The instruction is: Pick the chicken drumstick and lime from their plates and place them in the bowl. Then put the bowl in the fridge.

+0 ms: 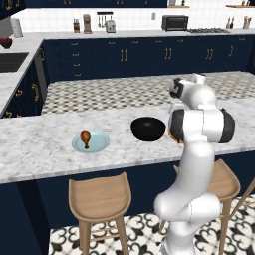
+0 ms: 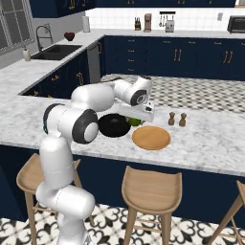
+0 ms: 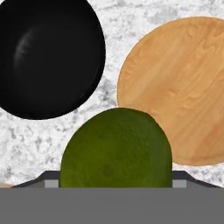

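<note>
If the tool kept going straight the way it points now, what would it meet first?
Probably bare counter between the black bowl and wooden plate; the tool already holds the lime. Depth is unclear.

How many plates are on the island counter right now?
2. The light-blue plate lies left of the black bowl, carrying the drumstick. The wooden plate lies right of the bowl, bare.

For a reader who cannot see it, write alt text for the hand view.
A round green lime sits large at the bottom centre, at the gripper, above a speckled grey marble counter. A glossy black bowl lies upper left and an empty tan wooden plate to the right.
</note>
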Controlling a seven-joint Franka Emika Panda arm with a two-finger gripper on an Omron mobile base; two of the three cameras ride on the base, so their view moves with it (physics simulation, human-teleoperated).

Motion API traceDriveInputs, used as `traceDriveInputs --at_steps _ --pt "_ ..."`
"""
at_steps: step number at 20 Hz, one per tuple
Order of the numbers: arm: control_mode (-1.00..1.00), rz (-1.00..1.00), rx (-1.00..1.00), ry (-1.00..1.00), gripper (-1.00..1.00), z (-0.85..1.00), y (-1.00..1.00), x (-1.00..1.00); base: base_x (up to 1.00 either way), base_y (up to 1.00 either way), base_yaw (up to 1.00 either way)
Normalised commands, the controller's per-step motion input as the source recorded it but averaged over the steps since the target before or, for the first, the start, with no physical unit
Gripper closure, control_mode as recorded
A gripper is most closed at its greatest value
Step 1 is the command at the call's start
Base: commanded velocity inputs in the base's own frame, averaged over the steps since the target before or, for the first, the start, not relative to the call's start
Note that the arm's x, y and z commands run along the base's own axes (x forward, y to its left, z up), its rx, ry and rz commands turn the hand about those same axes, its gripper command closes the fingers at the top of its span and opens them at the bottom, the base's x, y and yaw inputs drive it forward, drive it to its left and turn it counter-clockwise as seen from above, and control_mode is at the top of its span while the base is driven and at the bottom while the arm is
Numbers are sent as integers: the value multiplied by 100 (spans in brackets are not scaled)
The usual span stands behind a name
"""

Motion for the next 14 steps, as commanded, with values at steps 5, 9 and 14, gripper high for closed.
traceDriveInputs --at_steps 5,9,14 --pt "-100 0 0 -7 100 1 100 0 0 0 0" --pt "-100 0 0 -1 100 -22 78 24 0 0 0" --pt "-100 -1 -4 2 100 -24 17 28 0 0 0"
